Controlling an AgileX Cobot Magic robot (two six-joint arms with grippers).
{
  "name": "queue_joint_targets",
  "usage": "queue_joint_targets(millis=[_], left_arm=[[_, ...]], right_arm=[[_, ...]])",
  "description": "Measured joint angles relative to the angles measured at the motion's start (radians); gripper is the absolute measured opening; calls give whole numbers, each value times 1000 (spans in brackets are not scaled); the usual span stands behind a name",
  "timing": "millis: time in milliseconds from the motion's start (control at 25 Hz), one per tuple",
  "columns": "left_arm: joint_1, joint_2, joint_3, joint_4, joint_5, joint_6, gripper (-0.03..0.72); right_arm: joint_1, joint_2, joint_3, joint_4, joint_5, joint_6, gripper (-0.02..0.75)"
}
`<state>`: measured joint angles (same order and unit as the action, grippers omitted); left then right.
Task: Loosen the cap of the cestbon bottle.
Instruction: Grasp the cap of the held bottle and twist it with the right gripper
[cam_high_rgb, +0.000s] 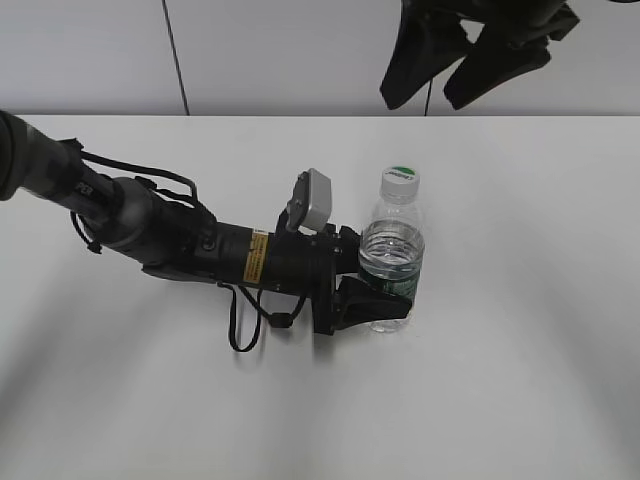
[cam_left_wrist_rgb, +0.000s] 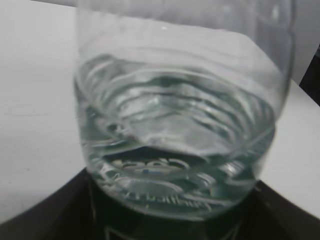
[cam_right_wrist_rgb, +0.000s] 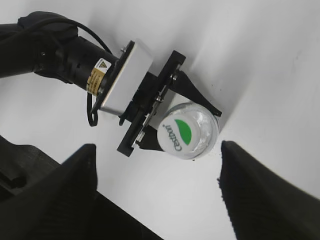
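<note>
One cestbon bottle (cam_high_rgb: 392, 262) stands upright near the middle of the white table (cam_high_rgb: 520, 380), topped by one white cap (cam_high_rgb: 401, 180) whose green patch sits beside print that looks like "Cestbon". The left gripper (cam_high_rgb: 385, 300) clamps the bottle's lower body from the left, while the right gripper (cam_right_wrist_rgb: 157, 192) hangs above the cap, fingers spread wide

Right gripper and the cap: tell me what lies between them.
Nothing. In the right wrist view the right gripper hangs open above the cap, with only air between them. The left gripper clamps the cestbon bottle lower down.
</note>
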<state>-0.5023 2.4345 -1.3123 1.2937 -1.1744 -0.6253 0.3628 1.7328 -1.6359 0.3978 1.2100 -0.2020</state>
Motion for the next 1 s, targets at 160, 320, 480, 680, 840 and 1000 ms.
queue_joint_targets(millis=[160, 320, 480, 680, 840, 1000], left_arm=[[0, 0, 0, 0, 0, 0, 532], [0, 0, 0, 0, 0, 1, 532], [0, 0, 0, 0, 1, 1, 532], [0, 0, 0, 0, 2, 1, 532], [0, 0, 0, 0, 2, 2, 532], [0, 0, 0, 0, 2, 2, 532]], right_arm=[[14, 79, -43, -2, 0, 40, 576], [18, 133, -44, -5, 1, 73, 576], [18, 165, -44, -14, 2, 95, 576], [18, 190, -44, -28, 3, 101, 566], [32, 192, -44, -60, 3, 101, 533], [66, 192, -44, -79, 3, 102, 525]])
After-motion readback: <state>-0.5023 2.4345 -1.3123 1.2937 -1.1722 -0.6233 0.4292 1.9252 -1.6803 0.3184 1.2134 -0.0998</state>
